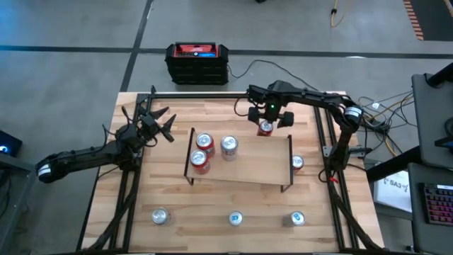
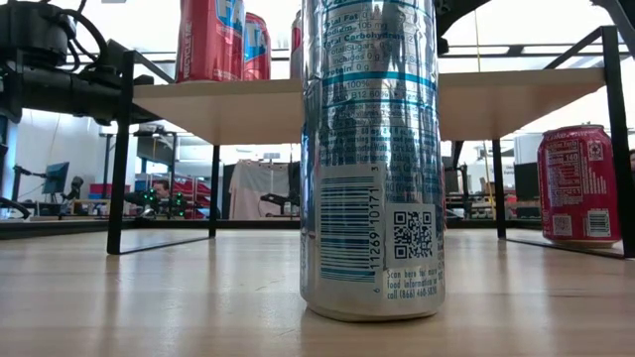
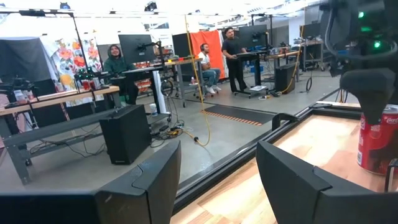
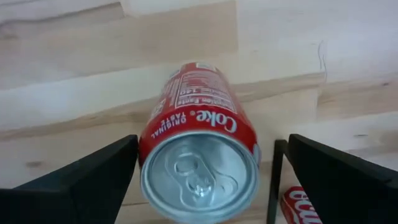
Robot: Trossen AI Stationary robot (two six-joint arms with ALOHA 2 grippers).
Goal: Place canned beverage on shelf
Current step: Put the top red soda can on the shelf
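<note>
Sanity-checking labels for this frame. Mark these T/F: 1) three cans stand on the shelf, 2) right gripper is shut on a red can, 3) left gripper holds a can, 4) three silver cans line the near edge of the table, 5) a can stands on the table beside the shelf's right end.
1) True: three cans stand on the shelf.
2) False: the right gripper is open, its fingers either side of the red Coke can, not clamped.
3) False: the left gripper is empty, off to the shelf's left.
4) True: silver cans stand there in a row.
5) True: that can stands on the table.
</note>
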